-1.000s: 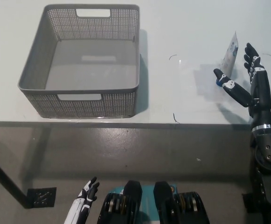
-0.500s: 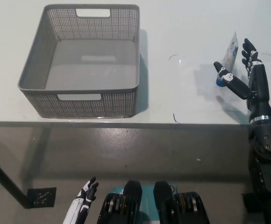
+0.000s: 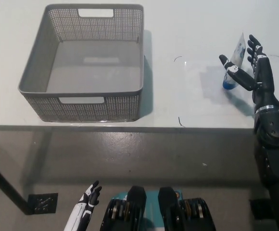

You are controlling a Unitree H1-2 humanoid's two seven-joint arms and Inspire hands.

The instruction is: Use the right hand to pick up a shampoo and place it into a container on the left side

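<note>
I had the black right hand (image 3: 247, 67) spread wide and holding nothing, its fingers either side of the shampoo (image 3: 234, 66) at about three o'clock on the white surface (image 3: 187, 29). The tube stood nearly upright, cap down, its long axis leaning toward one o'clock, just at the hand's nine o'clock side. The grey basket (image 3: 84, 107) waited well apart at nine o'clock. My white left hand (image 3: 85, 207) hung low at seven o'clock, fingers loosely apart, far from either.
</note>
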